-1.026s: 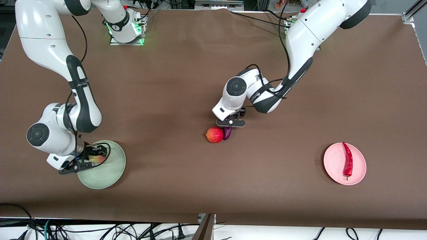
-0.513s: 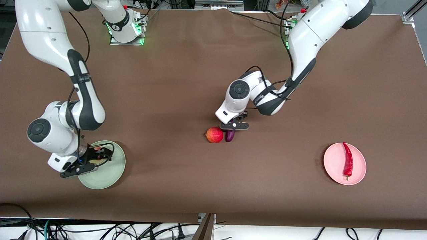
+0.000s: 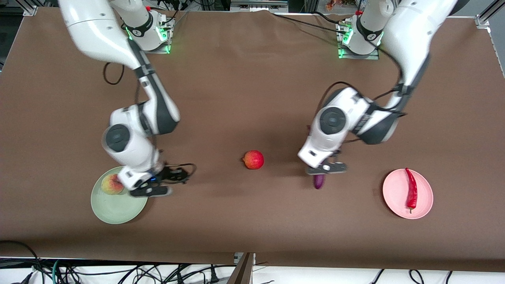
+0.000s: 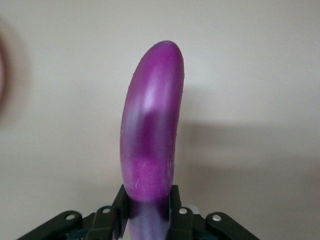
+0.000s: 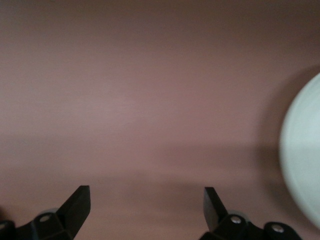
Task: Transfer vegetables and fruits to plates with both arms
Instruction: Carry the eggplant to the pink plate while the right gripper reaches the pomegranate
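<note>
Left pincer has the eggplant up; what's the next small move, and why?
Probably carry the eggplant on toward the pink plate: the left pincer grips it over bare table short of that plate, where the chili leaves room. The right pincer is open beside the green plate.

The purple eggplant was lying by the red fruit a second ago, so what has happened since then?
The left gripper, shut on the eggplant, has carried it away from the red fruit toward the pink plate. The right gripper has let go of the peach, left it on the green plate and pulled off with jaws open. The red fruit, the chili and both plates stayed put.
</note>
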{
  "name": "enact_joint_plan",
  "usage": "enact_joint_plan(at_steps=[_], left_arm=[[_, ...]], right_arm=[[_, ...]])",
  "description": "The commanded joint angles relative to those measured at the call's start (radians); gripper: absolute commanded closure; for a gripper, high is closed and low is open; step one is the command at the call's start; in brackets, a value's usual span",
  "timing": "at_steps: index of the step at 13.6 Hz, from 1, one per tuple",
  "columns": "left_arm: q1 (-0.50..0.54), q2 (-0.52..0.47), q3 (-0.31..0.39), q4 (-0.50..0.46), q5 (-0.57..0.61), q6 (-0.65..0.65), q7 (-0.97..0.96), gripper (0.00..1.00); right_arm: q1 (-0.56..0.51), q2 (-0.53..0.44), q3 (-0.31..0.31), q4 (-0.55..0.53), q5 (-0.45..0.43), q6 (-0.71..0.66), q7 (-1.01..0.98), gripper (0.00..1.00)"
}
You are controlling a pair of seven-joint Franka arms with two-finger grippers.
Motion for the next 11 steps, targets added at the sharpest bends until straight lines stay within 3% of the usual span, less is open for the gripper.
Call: enact_joint_plan(at_steps=[1, 5, 7, 11], left_arm=[[0.104, -0.003, 0.032, 0.008, 0.082, -0.028, 0.266, 0.93], [0.243, 0.016, 0.069, 0.040, 0.168, -0.015, 0.483, 0.92], [0.271, 0.050, 0.088, 0.044, 0.222, 0.022, 0.574, 0.91], [0.280, 0.090, 0.142, 0.042, 0.237, 0.137, 0.577, 0.91]], right_arm=[[0.088, 0.007, -0.011, -0.012, 0.007, 0.100, 0.202, 0.00], [0.249, 0.070, -0.022, -0.012, -0.003, 0.252, 0.372, 0.00], [0.289, 0.094, -0.024, -0.011, -0.004, 0.290, 0.379, 0.00], [0.323, 0.099, -0.027, -0.011, -0.007, 0.291, 0.380, 0.00]])
